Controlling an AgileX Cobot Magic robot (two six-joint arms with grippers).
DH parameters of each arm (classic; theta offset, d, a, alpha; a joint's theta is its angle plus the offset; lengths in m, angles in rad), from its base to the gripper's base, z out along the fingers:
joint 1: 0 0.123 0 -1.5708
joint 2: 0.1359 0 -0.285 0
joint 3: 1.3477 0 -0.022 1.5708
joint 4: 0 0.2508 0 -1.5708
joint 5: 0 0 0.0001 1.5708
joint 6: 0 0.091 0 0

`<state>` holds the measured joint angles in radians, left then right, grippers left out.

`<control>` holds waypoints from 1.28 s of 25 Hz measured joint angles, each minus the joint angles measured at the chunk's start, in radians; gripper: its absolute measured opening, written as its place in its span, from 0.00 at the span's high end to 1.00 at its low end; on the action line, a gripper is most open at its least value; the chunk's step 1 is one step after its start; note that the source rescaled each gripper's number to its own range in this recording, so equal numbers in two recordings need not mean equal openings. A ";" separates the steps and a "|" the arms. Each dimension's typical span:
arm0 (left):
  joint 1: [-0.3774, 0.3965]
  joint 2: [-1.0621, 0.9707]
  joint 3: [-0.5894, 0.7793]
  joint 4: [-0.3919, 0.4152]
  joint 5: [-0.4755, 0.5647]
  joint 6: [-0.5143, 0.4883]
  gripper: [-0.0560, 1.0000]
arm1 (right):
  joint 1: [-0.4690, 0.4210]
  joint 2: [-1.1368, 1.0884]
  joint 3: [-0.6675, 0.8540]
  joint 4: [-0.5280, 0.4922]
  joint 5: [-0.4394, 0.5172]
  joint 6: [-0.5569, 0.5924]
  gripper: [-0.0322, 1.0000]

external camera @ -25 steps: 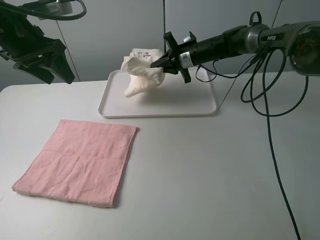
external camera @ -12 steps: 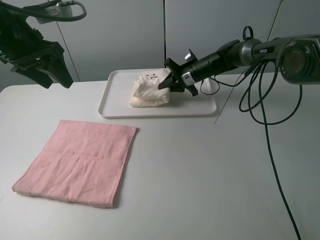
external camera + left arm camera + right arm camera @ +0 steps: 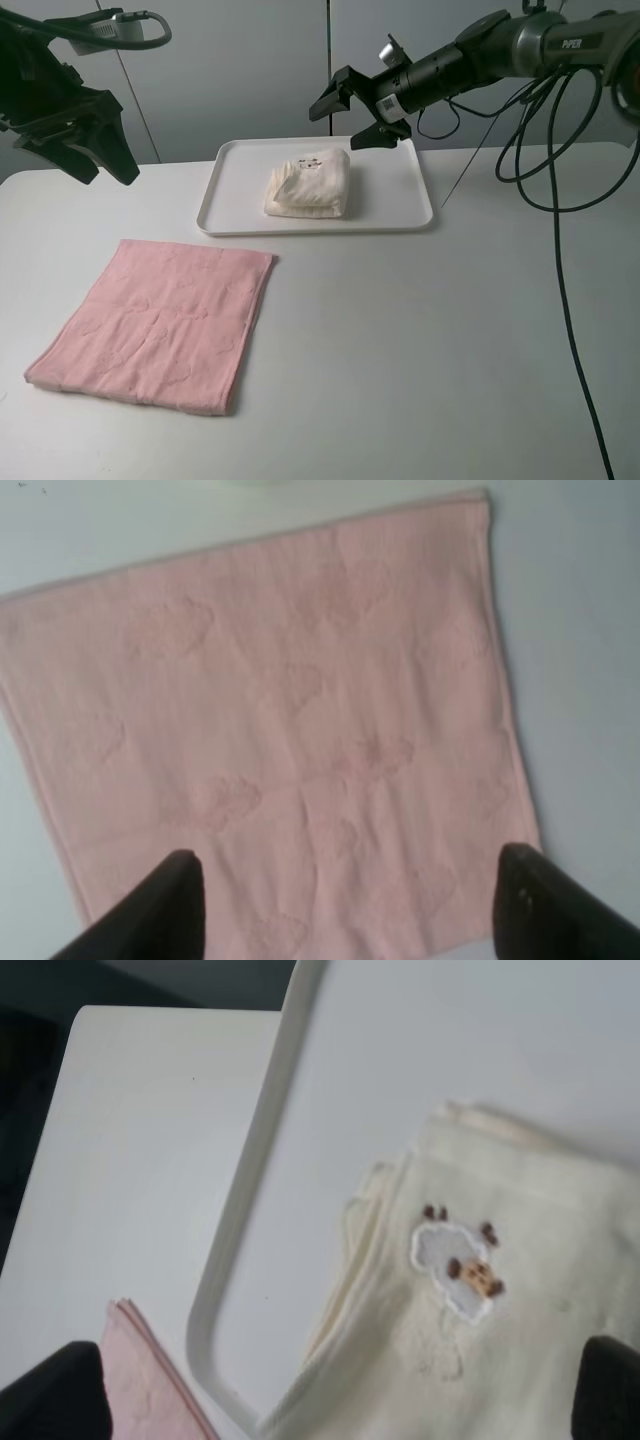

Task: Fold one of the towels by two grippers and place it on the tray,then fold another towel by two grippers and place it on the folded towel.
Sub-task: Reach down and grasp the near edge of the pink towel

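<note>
The cream-white towel (image 3: pixel 310 185) lies folded on the white tray (image 3: pixel 415 216) at the back of the table, a small embroidered patch on its top. My right gripper (image 3: pixel 350 118) hovers just above and behind it, open and empty. In the right wrist view the folded towel (image 3: pixel 480 1310) sits inside the tray (image 3: pixel 235 1260), with the gripper (image 3: pixel 330 1390) spread wide over it. The pink towel (image 3: pixel 160 325) lies flat and unfolded at the front left. My left gripper (image 3: pixel 105 168) hangs open high above the table's back left, and its wrist view looks down on the pink towel (image 3: pixel 280 730) between its fingertips (image 3: pixel 170 905).
The white table (image 3: pixel 420 340) stretches bare to the front and right of the pink towel. Black cables (image 3: pixel 545 150) hang from the right arm at the back right. A grey panelled wall stands behind the tray.
The right gripper set the cream-white towel down on the tray, let go, opened wide and rose. The left arm drifted slightly left.
</note>
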<state>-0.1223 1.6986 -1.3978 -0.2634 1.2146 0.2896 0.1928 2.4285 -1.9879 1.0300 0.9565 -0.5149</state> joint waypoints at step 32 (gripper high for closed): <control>0.002 -0.049 0.313 0.122 -0.065 0.458 0.21 | 0.232 -0.698 0.812 -0.422 -0.014 -0.114 0.07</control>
<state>-0.1208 1.6497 -1.0850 -0.1416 1.1499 0.7481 0.4252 1.7310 -1.1755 0.6078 0.9421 -0.6286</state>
